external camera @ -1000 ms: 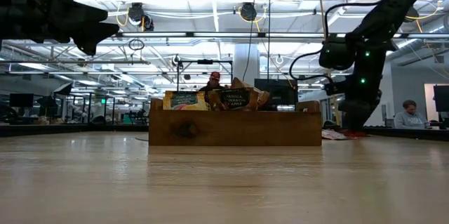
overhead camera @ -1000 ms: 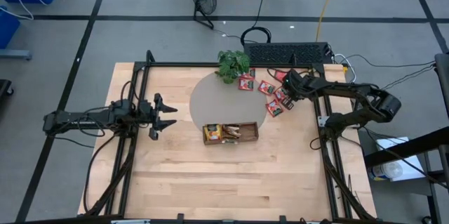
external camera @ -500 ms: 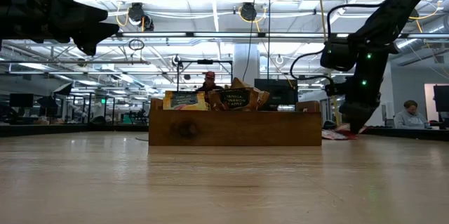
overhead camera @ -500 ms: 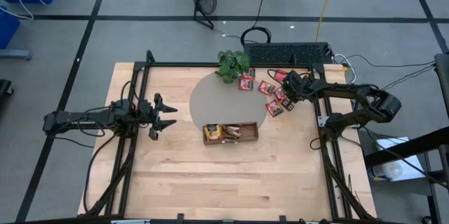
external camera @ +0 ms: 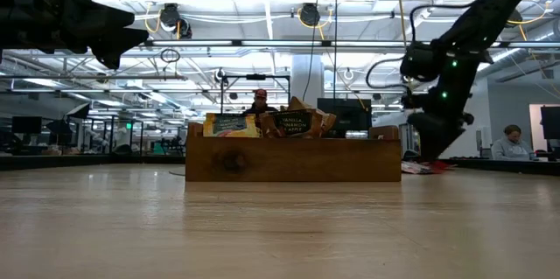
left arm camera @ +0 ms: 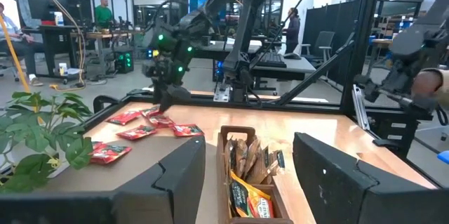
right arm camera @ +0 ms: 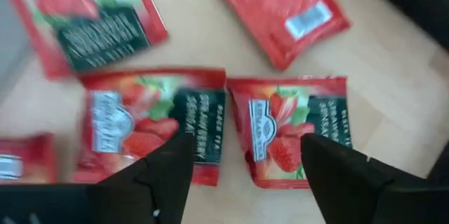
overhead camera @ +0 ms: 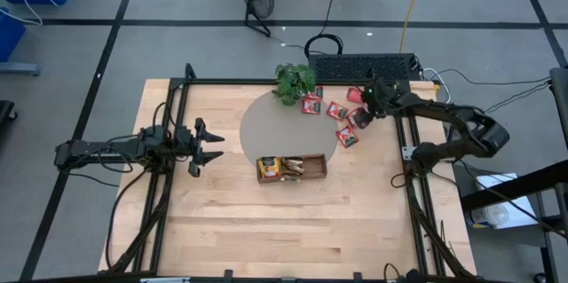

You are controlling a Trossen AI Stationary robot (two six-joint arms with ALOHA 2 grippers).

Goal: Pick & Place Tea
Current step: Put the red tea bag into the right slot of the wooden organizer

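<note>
Several red tea packets (overhead camera: 337, 111) lie flat on the table at the far right, beside the grey round mat (overhead camera: 266, 128). My right gripper (overhead camera: 364, 110) hovers open just above them, pointing steeply down. In the right wrist view two strawberry packets (right arm camera: 287, 136) lie side by side under its spread fingers (right arm camera: 351, 175); nothing is between them. The wooden tray (overhead camera: 312, 175) stands mid-table with several packets upright in it (left arm camera: 245, 182). My left gripper (overhead camera: 211, 145) waits open and level at the left, clear of everything.
A leafy potted plant (overhead camera: 293, 81) stands at the mat's far edge, close to the packets. A black keyboard (overhead camera: 364, 67) lies along the far edge. Black frame rails (overhead camera: 417, 212) run down both table sides. People show in the room beyond.
My right gripper has opened from shut, risen a little off the red packets and swung toward the table's far edge, rolling slightly. The left arm has kept still.
</note>
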